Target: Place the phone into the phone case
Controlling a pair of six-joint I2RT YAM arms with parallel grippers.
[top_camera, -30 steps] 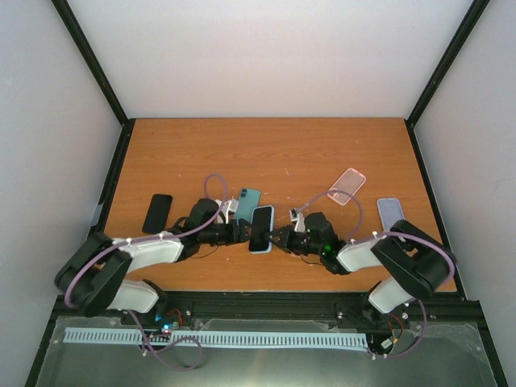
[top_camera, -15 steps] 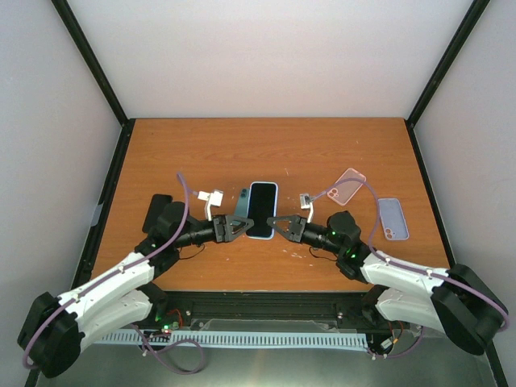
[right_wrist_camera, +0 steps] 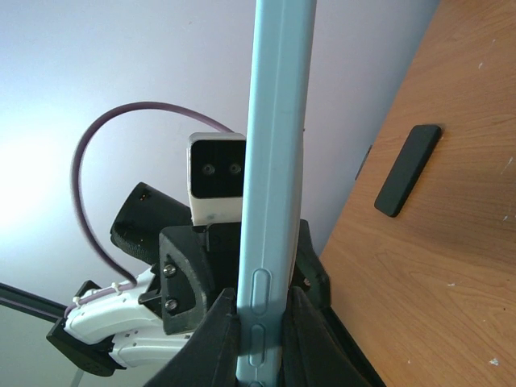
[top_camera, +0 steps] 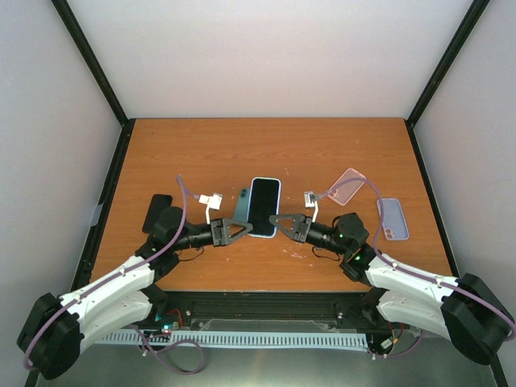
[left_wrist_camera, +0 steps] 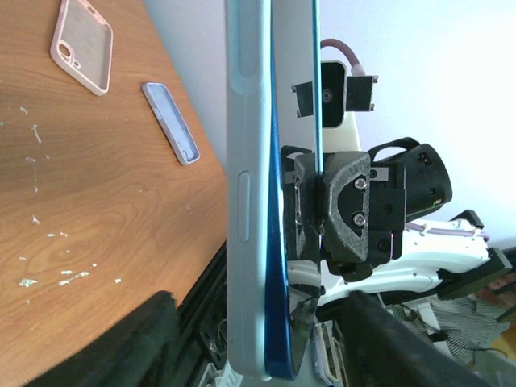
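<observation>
A phone with a black screen sits in a light blue case (top_camera: 264, 207) and is held on edge above the table's middle. My right gripper (top_camera: 279, 222) is shut on its right edge; in the right wrist view (right_wrist_camera: 263, 326) both fingers press the case's sides (right_wrist_camera: 270, 161). My left gripper (top_camera: 244, 229) is at the lower left edge. In the left wrist view (left_wrist_camera: 262, 330) its dark fingers (left_wrist_camera: 133, 343) stand either side of the case (left_wrist_camera: 246, 185) with gaps, so it is open.
A teal phone or case (top_camera: 242, 203) lies just behind the held phone. A black phone (top_camera: 157, 213) lies at the left. A pink clear case (top_camera: 348, 186) and a lavender case (top_camera: 392, 218) lie at the right, both also in the left wrist view (left_wrist_camera: 81, 44) (left_wrist_camera: 171, 122).
Both arms have stretched out and carried the cased phone away from the near edge and up. Over the last half second it shifted slightly farther and to the right.
</observation>
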